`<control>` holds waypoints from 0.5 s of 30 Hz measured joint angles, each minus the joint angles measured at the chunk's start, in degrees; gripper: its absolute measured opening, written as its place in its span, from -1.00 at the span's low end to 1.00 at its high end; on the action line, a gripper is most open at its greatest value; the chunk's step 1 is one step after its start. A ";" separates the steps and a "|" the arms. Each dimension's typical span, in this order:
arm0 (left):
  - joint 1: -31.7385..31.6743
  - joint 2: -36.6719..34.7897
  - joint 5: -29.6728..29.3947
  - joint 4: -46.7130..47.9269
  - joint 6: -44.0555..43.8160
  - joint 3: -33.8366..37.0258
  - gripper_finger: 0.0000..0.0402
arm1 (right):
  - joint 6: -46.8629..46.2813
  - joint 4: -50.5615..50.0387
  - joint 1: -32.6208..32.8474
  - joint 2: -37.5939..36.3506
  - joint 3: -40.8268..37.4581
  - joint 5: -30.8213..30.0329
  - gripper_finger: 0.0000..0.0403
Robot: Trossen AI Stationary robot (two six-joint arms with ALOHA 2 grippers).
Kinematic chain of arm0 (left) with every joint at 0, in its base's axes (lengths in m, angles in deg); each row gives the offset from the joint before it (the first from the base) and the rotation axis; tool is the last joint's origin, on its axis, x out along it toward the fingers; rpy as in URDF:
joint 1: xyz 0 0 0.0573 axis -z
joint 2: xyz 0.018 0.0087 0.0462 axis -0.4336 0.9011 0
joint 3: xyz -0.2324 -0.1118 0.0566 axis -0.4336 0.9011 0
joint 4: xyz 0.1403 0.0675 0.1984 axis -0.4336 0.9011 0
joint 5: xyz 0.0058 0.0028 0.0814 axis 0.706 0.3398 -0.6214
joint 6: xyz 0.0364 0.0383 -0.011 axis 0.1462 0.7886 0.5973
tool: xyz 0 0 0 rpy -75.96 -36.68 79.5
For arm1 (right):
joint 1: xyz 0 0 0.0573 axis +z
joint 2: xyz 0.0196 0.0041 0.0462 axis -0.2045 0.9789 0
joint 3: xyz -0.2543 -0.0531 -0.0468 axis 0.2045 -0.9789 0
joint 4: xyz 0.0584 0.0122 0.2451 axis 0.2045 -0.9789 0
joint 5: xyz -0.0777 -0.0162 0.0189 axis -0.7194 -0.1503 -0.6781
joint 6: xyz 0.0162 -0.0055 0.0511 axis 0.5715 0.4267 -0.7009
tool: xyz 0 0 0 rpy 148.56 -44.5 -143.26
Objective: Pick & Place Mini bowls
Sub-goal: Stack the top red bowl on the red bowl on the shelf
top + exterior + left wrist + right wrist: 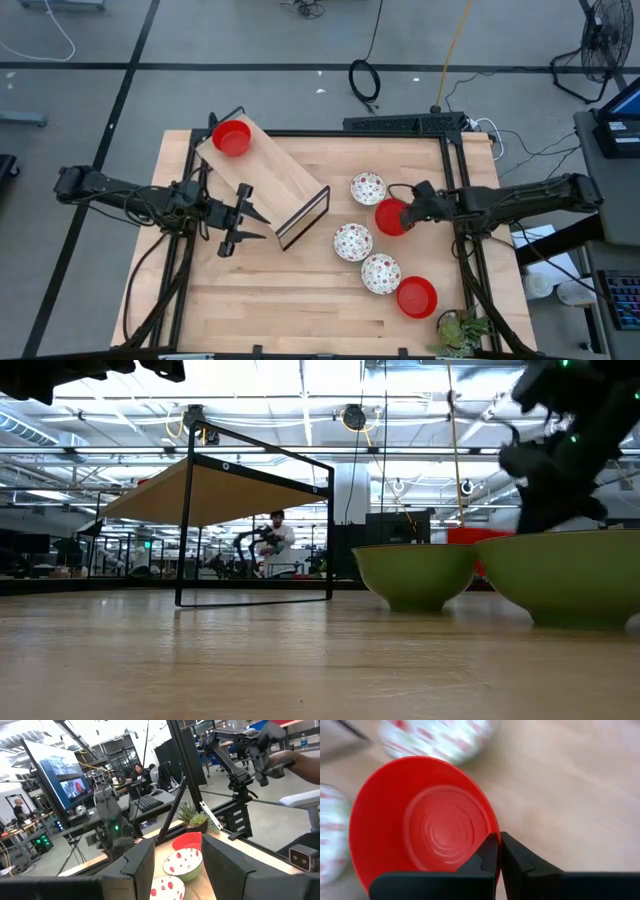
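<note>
My right gripper (405, 213) is shut on a plain red mini bowl (391, 217) right of the table's middle. Three white red-patterned bowls sit on the table near it: one (368, 187) farther off, two (352, 241) (380, 273) nearer. A second red bowl (416, 297) sits near the front right. A third red bowl (231, 138) rests on the top of a small wooden shelf (268, 182). My left gripper (260, 226) is open and empty beside the shelf's near side; its wrist view (177, 870) looks toward the patterned bowls (183, 862). My right gripper pinches the red bowl's rim (491, 831), one finger inside the bowl and one outside. The fingers come from the table's right side. The bowl's open side faces up; whether it is clear of the table, I cannot tell.
The shelf stands on a black wire frame (255, 525) at the left middle of the table. A small potted plant (460, 330) sits at the front right corner. A black rail frame (455, 150) borders the table. People sit in the room beyond.
</note>
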 joint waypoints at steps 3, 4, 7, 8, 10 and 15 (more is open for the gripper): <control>0.00 -0.01 0.00 -0.02 0.00 0.00 -0.17 | 6.51 7.14 -0.02 -2.54 0.21 -2.35 -0.99; 0.00 0.01 -0.02 -0.02 0.00 0.00 -0.17 | 9.77 10.35 0.00 -3.15 0.21 -3.39 -0.99; 0.00 0.00 -0.03 -0.02 0.64 0.00 -0.17 | 20.95 22.83 0.68 -3.84 0.21 -6.31 -1.00; 0.00 0.11 -0.04 -0.08 1.18 0.00 -0.17 | 25.16 27.78 1.09 -3.73 0.21 -6.79 -1.00; 0.00 0.84 -0.04 -0.87 1.93 -0.02 -0.17 | 34.10 38.31 2.06 -2.77 0.21 -6.84 -1.00; 0.04 4.84 -6.39 -7.25 1.77 -0.07 -0.17 | 56.64 65.07 4.82 2.43 0.21 -6.84 -1.00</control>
